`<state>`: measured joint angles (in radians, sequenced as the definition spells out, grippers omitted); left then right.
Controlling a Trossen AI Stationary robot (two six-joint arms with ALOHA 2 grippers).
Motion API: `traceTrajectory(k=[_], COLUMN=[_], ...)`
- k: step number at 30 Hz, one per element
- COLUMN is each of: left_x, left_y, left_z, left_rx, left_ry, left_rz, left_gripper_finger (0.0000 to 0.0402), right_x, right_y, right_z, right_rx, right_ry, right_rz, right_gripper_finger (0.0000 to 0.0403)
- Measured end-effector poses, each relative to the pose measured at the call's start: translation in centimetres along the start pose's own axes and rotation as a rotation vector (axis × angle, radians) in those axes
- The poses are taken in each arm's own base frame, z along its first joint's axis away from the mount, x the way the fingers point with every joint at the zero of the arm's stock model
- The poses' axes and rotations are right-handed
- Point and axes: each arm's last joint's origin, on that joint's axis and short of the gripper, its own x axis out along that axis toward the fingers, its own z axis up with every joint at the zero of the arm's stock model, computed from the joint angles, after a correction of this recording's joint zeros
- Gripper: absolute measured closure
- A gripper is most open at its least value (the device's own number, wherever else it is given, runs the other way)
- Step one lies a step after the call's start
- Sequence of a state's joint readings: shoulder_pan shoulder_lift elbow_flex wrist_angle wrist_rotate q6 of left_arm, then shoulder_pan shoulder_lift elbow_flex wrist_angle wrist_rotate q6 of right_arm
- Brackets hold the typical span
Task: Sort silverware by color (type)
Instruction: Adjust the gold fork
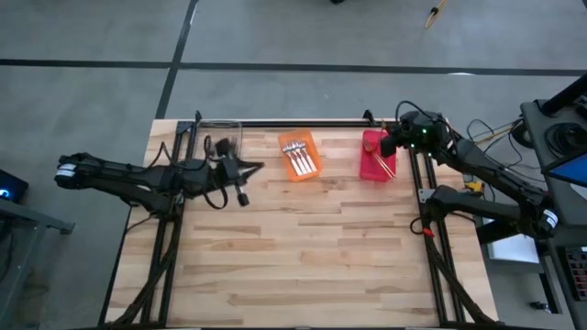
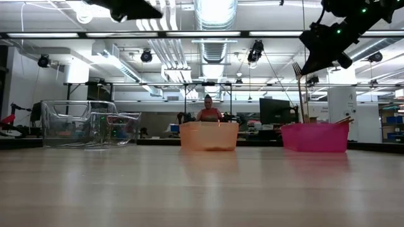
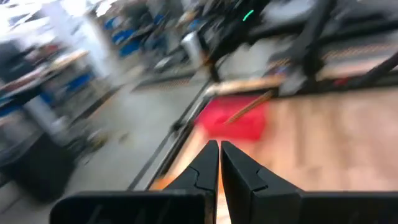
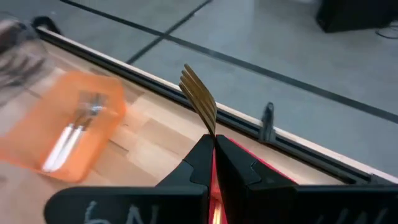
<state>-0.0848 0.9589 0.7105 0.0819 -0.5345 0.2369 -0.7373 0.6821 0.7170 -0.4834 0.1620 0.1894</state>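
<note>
Overhead, right hand (image 4: 213,163) pinches gold fork (image 4: 199,101), apparently above red bin (image 1: 374,156).

No legible txt, no labels, brands or nos. (wrist-cam scrawl unreadable)

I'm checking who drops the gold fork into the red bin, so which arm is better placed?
Right. The right gripper already has its fingers shut on the gold fork, directly over the red bin. The left gripper is shut and empty, beside the clear bin.
</note>
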Motion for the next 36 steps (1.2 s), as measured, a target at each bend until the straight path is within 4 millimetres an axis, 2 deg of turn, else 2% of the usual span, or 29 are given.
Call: traceTrajectory(k=[6, 10, 15, 19, 25, 32, 36], left_x=[2.4, 4.6, 7.8, 11.2, 17.6, 24.5, 27.6], left_y=[-0.8, -1.0, -0.2, 0.4, 0.9, 2.9, 3.3], left_z=[0.8, 0.5, -0.7, -1.2, -1.2, -1.8, -2.4], left_rx=[0.016, 0.018, -0.065, -0.114, -0.136, -0.296, -0.352], left_ry=[-0.180, -0.253, -0.324, -0.307, -0.275, -0.278, -0.279], left_rz=[-0.122, -0.166, -0.241, -0.289, -0.305, -0.458, -0.545], left_gripper_finger=[0.0401, 0.0401, 0.0401, 0.0401, 0.0391, 0.0330, 0.0283], right_x=[-1.1, -1.6, -1.9, -2.1, -2.4, -2.5, -2.6], right_y=[0.3, 0.7, 0.9, 1.3, 1.6, 1.9, 2.1], right_z=[0.6, 1.2, 1.6, 1.9, 2.3, 2.4, 2.3], right_rx=[0.002, 0.001, -0.007, -0.033, -0.052, -0.068, -0.076], right_ry=[-0.078, -0.137, -0.179, -0.199, -0.229, -0.236, -0.235], right_rz=[0.155, 0.265, 0.349, 0.461, 0.584, 0.649, 0.657], right_gripper_finger=[0.0395, 0.0395, 0.0395, 0.0395, 0.0395, 0.0395, 0.0395])
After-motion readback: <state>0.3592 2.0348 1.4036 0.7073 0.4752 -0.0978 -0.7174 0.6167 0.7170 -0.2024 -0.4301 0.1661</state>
